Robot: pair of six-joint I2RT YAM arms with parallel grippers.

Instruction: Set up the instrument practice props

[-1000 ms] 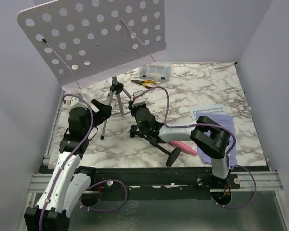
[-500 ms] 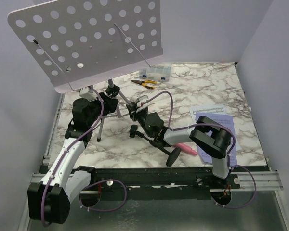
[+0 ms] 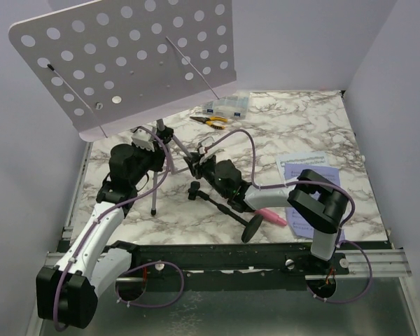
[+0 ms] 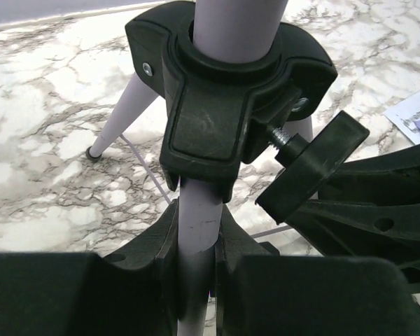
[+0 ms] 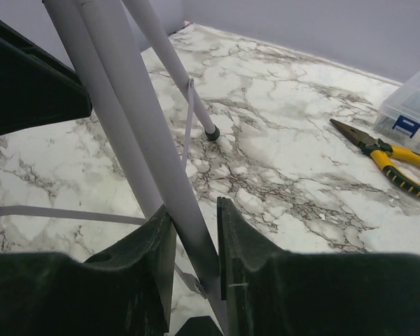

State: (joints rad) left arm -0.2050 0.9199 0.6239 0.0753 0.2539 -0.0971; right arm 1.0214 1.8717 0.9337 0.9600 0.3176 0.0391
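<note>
Tripod pole (image 4: 234,28) at ten o'clock newly clamped by left gripper (image 4: 196,245), leg (image 5: 147,154) gripped by right gripper (image 5: 196,238): music stand (image 3: 126,63) judged secured for positioning.

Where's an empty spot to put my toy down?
The far right of the marble table, between the pliers and the sheet-music pages, is bare. So is the front, between the tripod leg and the microphone stand base. The middle, around the tripod, is crowded.

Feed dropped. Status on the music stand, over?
Left gripper shut on music stand below its collar. Right gripper shut on one of its tubes. Plate bare. Microphone stand lying by right arm.
</note>
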